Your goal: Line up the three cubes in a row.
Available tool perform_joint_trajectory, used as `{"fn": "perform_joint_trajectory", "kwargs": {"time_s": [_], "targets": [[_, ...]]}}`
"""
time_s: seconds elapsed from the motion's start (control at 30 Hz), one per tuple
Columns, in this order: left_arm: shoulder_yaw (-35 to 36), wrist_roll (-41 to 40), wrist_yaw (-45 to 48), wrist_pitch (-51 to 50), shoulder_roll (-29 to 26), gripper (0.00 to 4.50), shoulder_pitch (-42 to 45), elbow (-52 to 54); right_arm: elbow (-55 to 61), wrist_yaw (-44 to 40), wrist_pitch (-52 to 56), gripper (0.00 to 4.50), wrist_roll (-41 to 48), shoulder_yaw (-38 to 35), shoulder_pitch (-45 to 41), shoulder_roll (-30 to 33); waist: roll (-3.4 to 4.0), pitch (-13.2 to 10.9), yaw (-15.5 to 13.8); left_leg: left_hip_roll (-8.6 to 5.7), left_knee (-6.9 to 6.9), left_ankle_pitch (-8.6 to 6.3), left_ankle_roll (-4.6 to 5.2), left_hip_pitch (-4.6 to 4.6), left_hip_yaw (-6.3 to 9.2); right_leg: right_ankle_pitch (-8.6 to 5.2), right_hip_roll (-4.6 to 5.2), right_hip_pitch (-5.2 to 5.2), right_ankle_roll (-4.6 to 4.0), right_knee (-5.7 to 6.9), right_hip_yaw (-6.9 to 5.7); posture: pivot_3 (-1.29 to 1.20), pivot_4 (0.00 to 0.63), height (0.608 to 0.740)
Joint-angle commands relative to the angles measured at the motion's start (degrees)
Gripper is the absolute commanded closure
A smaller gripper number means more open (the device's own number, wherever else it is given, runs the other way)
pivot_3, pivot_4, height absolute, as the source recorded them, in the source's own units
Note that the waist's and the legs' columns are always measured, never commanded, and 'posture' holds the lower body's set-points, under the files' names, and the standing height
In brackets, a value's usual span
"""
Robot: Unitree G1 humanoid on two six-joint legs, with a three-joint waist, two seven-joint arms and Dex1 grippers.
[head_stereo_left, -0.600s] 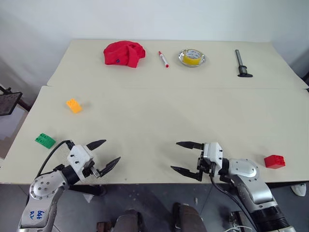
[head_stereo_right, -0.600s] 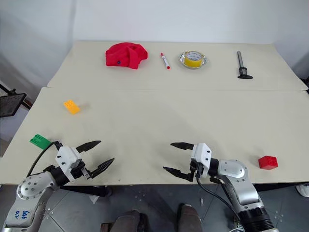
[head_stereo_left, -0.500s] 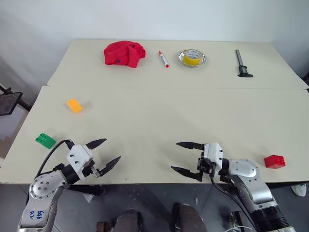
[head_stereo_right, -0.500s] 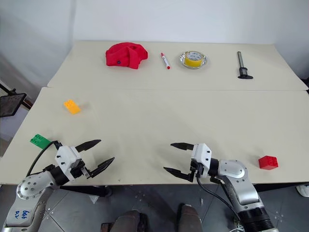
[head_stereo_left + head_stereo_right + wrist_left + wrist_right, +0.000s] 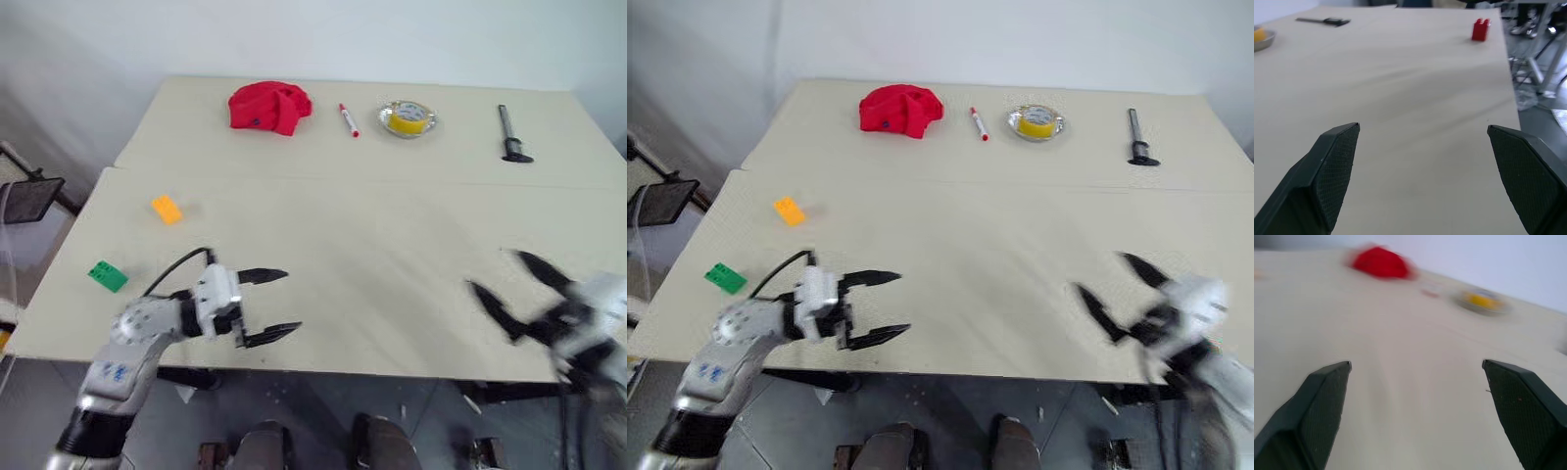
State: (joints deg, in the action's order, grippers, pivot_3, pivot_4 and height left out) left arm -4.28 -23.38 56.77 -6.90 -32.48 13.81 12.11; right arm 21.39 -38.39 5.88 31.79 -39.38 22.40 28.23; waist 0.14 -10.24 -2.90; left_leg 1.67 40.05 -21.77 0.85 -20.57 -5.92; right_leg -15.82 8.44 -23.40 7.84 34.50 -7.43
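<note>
The orange-yellow cube (image 5: 166, 209) and the green cube (image 5: 107, 276) lie apart on the left side of the beige table (image 5: 372, 225). Near the table's right edge stands the red cube (image 5: 1480, 30), which the left wrist view shows far ahead of my left gripper. That left gripper (image 5: 291, 302) hovers open and empty over the front left of the table, pointing right, to the right of the green cube. Also open and empty, my right gripper (image 5: 509, 289) is blurred at the front right and points toward the back of the table.
Along the back of the far table lie a crumpled red cloth (image 5: 269, 106), a red-capped marker (image 5: 348, 119), a yellow tape roll in a dish (image 5: 407, 119) and a black caliper (image 5: 511, 135). A seam divides the two tabletops.
The camera has shifted. My left gripper has moved right, toward the table's middle. My right gripper has swung out to the right and turned to point forward. Both stay open.
</note>
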Motion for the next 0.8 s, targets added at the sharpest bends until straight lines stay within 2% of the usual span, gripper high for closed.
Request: {"fn": "perform_joint_trajectory", "kwargs": {"time_s": [0.03, 0.13, 0.27, 0.47, 0.63, 0.73, 0.8], "targets": [[-1.4, -0.2, -1.5, -0.9, 3.6, 0.05, 3.3, -1.8, -5.5, 0.6, -3.3, 0.0, 0.7, -9.6, 6.5, -2.0, 0.06, 0.0, 0.2, -0.01, -0.05, 0.01, 0.03, 0.01, -0.14, 0.0, 0.0, 0.02, 0.0, -0.18, 0.07, 0.0, 0.15, 0.74], [-2.6, 1.4, 0.1, 0.9, 4.0, 0.05, 3.1, -2.7, -8.4, 1.6, -3.2, 0.0, 1.8, -12.4, 9.2, -3.2, 0.08, 0.1, 2.0, 0.05, -0.06, 0.03, 0.06, 0.12, -0.32, -0.01, -0.08, 0.11, -0.02, -0.36, 0.28, 0.0, 0.15, 0.74], [-2.9, 1.8, 1.5, 1.9, 3.8, 0.05, 2.7, -3.2, -6.6, 0.8, 0.0, 0.0, 4.4, -12.5, 12.7, -3.4, 0.2, 0.1, 3.3, 0.1, -0.19, 0.02, 0.09, 0.47, -0.33, -0.04, -0.1, 0.09, -0.07, -0.2, 0.8, 0.0, 0.15, 0.74], [-2.9, 2.2, 3.1, 3.3, 3.7, 0.05, 2.9, -5.5, 3.8, 10.2, 22.9, 0.0, 17.8, -15.4, 15.1, 5.6, 0.48, 0.3, 2.9, 0.19, -0.04, 0.0, 0.26, 0.47, -0.37, -0.03, 0.09, 0.0, -0.08, -0.02, 1.02, 0.0, 0.15, 0.74], [-3.2, 3.0, 3.3, 4.4, 4.2, 0.05, 3.1, -6.4, 3.8, 21.8, 41.8, 0.0, 22.1, -14.1, 8.5, 17.9, 0.47, 0.3, 2.7, 0.19, 0.01, -0.07, 0.4, 0.41, -0.37, -0.03, 0.14, -0.04, -0.08, -0.05, 1.05, 0.0, 0.15, 0.74], [-3.2, 3.2, 3.1, 4.5, 4.4, 0.05, 3.0, -6.3, 0.9, 25.6, 48.0, 0.0, 22.3, -12.9, 3.1, 20.3, 0.46, 0.3, 2.1, 0.08, 0.0, -0.07, 0.4, 0.36, -0.37, -0.02, 0.12, -0.08, -0.07, -0.08, 1.02, 0.0, 0.15, 0.74], [-2.9, 3.2, 3.0, 4.5, 4.2, 0.05, 2.3, -5.8, -0.9, 26.9, 50.9, 0.0, 20.5, -9.4, -0.8, 21.9, 0.46, 0.3, 1.6, 0.01, 0.0, -0.07, 0.4, 0.32, -0.36, -0.02, 0.08, -0.1, -0.07, -0.1, 0.97, 0.0, 0.15, 0.74]]}}
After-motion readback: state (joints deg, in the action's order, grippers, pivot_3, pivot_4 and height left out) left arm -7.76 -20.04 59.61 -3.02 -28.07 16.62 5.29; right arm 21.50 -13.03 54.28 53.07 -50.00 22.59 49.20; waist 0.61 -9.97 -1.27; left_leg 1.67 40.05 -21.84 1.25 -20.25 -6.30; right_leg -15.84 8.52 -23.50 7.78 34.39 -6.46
